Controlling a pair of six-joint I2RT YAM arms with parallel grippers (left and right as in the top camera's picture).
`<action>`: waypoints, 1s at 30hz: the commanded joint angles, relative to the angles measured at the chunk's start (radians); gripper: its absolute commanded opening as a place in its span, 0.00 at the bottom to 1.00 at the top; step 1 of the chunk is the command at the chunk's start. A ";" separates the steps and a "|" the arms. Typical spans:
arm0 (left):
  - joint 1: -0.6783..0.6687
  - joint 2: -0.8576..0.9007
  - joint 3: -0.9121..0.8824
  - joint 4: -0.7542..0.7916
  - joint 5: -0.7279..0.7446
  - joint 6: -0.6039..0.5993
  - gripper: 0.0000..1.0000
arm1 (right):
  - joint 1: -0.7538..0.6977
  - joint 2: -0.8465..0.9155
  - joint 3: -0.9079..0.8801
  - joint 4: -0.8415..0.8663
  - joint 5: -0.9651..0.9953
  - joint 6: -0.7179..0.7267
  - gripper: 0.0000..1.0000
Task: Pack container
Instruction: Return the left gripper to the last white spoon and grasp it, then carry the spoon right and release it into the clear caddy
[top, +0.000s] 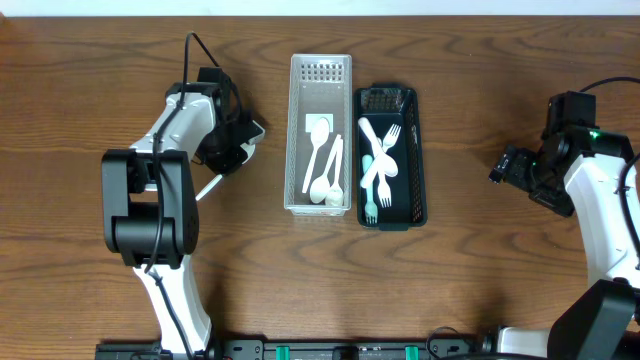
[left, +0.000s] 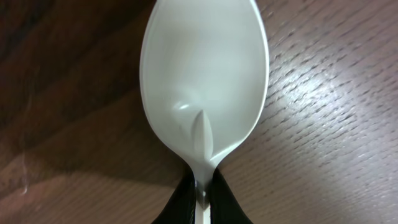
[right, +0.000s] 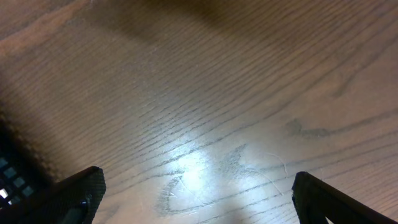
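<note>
Left gripper (left: 201, 186) clenched a white spoon (left: 204, 81) at its neck, bowl beyond the jaws. Right gripper (right: 198, 196) stood released above bare table (right: 205, 93). The clear bin (top: 295, 130) held spoons (top: 322, 165). The adjoining dark bin (top: 422, 150) held forks (top: 386, 160) and a teal utensil (top: 368, 190), probably a fork.

The left arm (top: 150, 200) stands at the near edge of the left side and bends at the elbow toward the middle. The left gripper (left: 202, 190) is closed tightly on the neck of a white spoon (left: 202, 81). The right arm (top: 605, 210) stands on the far right, wrist turned inward; the right gripper (right: 198, 182) is raised above the table, its jaws wide apart.
</note>
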 joint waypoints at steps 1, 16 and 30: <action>-0.011 0.003 -0.025 -0.012 -0.114 -0.083 0.06 | -0.006 0.003 -0.002 -0.002 -0.005 0.011 0.99; -0.166 -0.514 0.075 -0.077 0.136 -0.371 0.06 | -0.006 0.003 -0.002 -0.006 -0.035 0.011 0.99; -0.353 -0.395 0.046 0.064 0.215 -0.840 0.06 | -0.006 0.003 -0.002 -0.006 -0.065 0.011 0.99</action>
